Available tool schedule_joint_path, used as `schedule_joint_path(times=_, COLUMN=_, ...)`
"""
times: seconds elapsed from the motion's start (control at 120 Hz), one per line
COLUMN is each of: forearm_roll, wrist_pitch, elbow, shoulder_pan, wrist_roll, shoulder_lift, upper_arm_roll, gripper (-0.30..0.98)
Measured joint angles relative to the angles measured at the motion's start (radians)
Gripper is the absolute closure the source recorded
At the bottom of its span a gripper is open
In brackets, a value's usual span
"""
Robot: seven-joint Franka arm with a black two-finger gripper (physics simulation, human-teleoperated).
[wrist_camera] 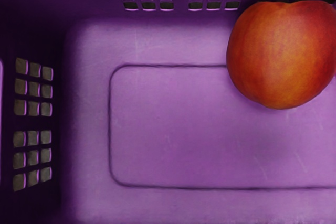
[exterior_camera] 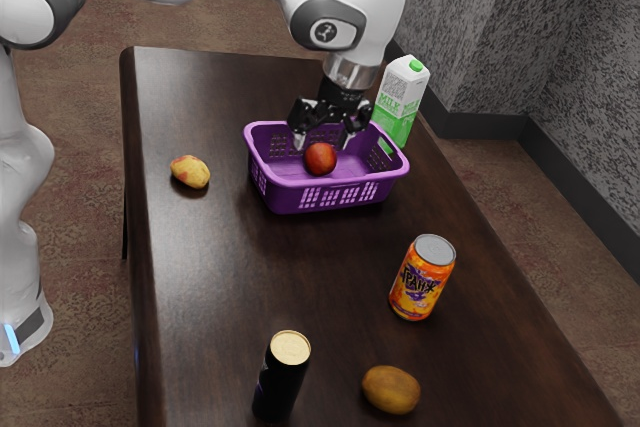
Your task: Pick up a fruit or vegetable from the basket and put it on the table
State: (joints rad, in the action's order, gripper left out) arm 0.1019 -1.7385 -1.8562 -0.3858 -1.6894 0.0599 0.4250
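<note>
I have the dark wooden surface (exterior_camera: pixel 215 277) under everything, with room for a set-down between the basket and the orange can (exterior_camera: pixel 421 278). The purple basket (exterior_camera: pixel 325 195) stands on it, beside the milk carton (exterior_camera: pixel 400 97). My claw (exterior_camera: pixel 322 143) is above the basket's inside, pointing down, its two fingers spread with nothing pinched. The peach (exterior_camera: pixel 320 158) sits on the basket's floor, close to one long wall. I expect it to be fairly light but solid, firm with a little give, its skin likely to bruise if I squeeze hard. Being round, it could roll or squirt away from a high pinch, so I want it around its widest part, from opposite sides, with enough clearance for a finger by that wall, then a gentle close and a straight lift.
</note>
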Motion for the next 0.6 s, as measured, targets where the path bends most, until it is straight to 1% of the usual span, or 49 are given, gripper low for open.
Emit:
schedule_joint_path(times=0.175, forearm_roll=0.008, wrist_pitch=-0.027, elbow=-0.026, shoulder_pan=0.006, wrist_roll=0.015, shoulder_lift=-0.005, upper_arm_roll=0.023, gripper=0.0)
schedule_joint_path(times=0.35, forearm_roll=0.009, wrist_pitch=-0.064, elbow=-0.035, shoulder_pan=0.025, wrist_roll=0.03, shoulder_lift=-0.021, upper_arm_roll=0.027, gripper=0.0)
schedule_joint_path(times=0.6, forearm_roll=0.005, wrist_pitch=-0.104, elbow=-0.063, shoulder_pan=0.008, wrist_roll=0.046, shoulder_lift=-0.034, upper_arm_roll=0.032, gripper=0.0)
